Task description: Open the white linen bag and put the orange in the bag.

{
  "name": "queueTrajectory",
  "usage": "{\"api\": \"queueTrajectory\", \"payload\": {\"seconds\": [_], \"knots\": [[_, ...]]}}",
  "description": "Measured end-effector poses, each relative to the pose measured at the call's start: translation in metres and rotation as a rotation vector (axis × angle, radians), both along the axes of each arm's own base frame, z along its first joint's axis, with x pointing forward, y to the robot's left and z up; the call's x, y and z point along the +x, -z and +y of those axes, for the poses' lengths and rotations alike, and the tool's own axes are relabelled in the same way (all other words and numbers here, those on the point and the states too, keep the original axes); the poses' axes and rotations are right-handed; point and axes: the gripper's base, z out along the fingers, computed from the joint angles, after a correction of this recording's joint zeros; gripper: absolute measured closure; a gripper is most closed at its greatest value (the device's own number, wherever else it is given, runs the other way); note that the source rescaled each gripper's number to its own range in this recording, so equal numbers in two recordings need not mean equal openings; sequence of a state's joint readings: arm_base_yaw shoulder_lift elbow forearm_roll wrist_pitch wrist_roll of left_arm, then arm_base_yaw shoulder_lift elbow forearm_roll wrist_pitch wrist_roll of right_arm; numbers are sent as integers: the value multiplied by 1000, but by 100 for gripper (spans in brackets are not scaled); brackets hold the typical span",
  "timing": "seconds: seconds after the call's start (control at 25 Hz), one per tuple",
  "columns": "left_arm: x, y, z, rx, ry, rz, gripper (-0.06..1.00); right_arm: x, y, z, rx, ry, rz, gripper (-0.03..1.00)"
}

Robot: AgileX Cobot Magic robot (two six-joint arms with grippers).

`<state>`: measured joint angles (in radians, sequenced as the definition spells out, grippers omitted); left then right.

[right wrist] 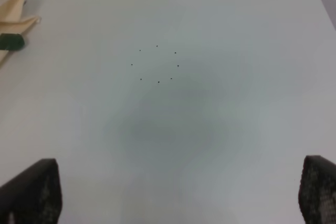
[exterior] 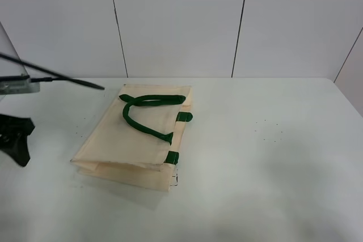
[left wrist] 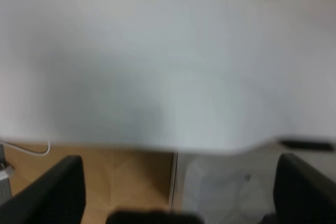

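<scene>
The white linen bag (exterior: pixel 136 137) lies flat and closed on the white table (exterior: pixel 266 157), left of centre, with its dark green handles (exterior: pixel 148 111) resting on top. One corner of it and a green tab show in the right wrist view (right wrist: pixel 13 17). The orange is in no view. My left gripper (left wrist: pixel 178 192) is open and empty over the table's edge, with a dark part of it at the far left of the exterior view (exterior: pixel 14 137). My right gripper (right wrist: pixel 176 192) is open and empty over bare table to the right of the bag.
A black cable (exterior: pixel 57 76) and a clear housing on my left arm show at the far left. White wall panels rise behind the table. The left wrist view shows wooden floor (left wrist: pixel 126 174) beyond the table's edge. Small dark specks (right wrist: pixel 156 64) mark the tabletop.
</scene>
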<state>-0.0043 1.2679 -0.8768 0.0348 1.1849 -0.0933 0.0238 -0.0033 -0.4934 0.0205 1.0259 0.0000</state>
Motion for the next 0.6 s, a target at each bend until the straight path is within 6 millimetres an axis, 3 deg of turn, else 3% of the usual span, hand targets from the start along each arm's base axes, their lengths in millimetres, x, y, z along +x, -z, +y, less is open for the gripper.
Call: {"api": "queueTrajectory", "payload": {"seconds": [0.24, 0.4, 0.6], "knots": [[-78, 12, 0, -1, 10, -164, -2, 0, 0, 0, 0, 0, 0, -3], [-112, 14, 0, 4, 47, -336, -2, 0, 0, 0, 0, 0, 0, -3], [-145, 0, 0, 9, 62, -581, -2, 0, 0, 0, 0, 0, 0, -3]]}}
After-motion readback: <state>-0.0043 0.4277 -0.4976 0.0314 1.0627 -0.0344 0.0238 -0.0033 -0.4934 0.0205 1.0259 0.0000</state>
